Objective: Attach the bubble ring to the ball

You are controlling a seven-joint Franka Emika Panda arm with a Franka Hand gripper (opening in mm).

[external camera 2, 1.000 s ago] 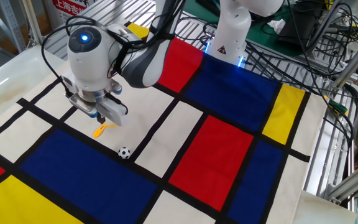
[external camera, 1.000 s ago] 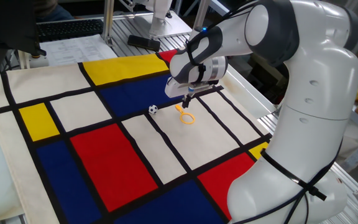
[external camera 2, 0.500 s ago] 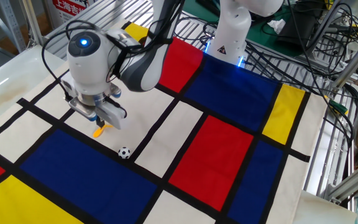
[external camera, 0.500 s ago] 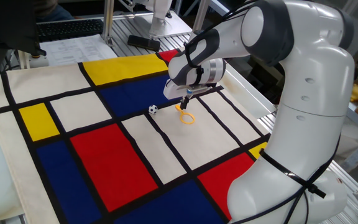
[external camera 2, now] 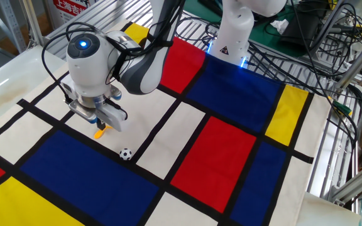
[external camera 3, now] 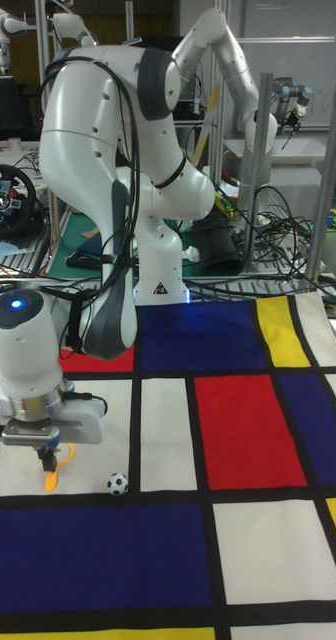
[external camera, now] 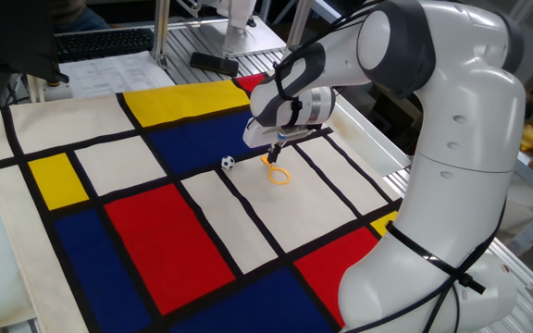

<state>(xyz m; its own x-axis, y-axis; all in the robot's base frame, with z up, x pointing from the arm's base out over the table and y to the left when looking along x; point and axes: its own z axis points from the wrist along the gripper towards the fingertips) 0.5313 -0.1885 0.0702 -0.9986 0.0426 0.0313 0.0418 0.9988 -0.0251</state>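
Tool (external camera: 274, 152) stands low over the thin orange plastic bubble ring's (external camera: 278, 175) handle for a pickup; grip unclear. Tiny black-and-white ball (external camera: 228, 163) waits nearby.

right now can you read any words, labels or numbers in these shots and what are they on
Red and white sign, top left of the other fixed view: characters too blurred and cropped to read.
Arm base: small triangular sticker, no legible text.
Papers behind the cloth in one fixed view: print too small to read.
Cloth, ball, ring: no text.
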